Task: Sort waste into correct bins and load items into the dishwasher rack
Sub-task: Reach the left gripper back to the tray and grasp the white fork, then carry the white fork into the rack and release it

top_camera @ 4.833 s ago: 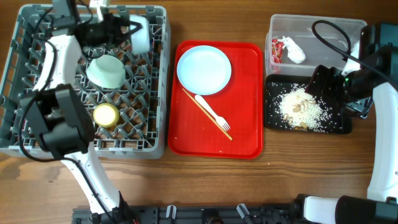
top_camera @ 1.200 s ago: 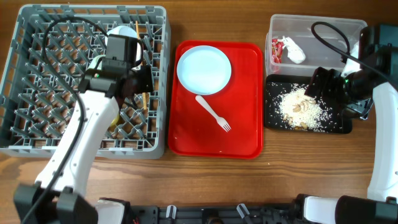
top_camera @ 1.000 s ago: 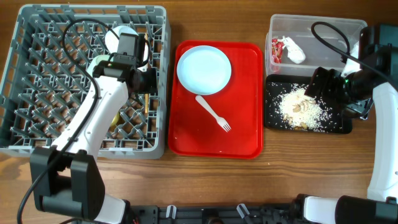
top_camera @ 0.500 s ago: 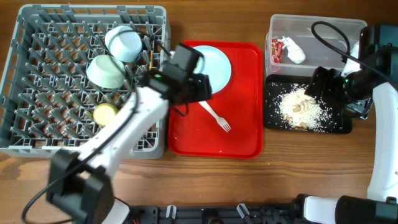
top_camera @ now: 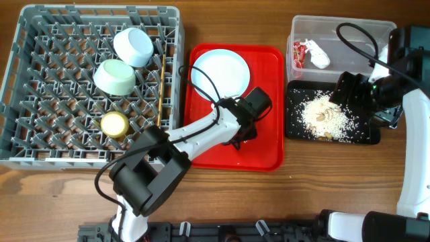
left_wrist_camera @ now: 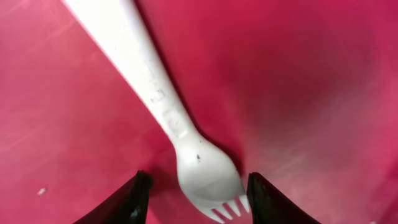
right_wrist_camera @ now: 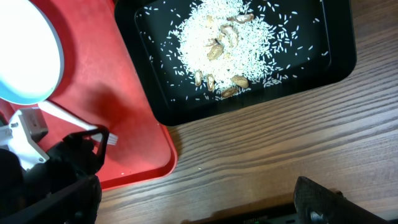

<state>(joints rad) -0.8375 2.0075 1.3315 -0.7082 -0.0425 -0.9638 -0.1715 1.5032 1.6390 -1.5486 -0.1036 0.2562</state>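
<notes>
My left gripper is open and low over the flat red serving tray. In the left wrist view its fingertips straddle the head of the white plastic fork, apart from it. The white plate lies at the tray's back. In the grey rack are the white bowl, green bowl, yellow cup and chopsticks. My right gripper is open and empty above the black tray of food scraps. The red-and-white wrapper lies in the clear tub.
The right wrist view shows the black tray, the scraps, the red tray's corner, the fork's tines and bare wooden table. The left arm crosses the red tray's front left.
My left arm has left the rack, with the chopsticks now resting there, and swung right onto the red tray, coming down around the fork. The right arm has not moved.
</notes>
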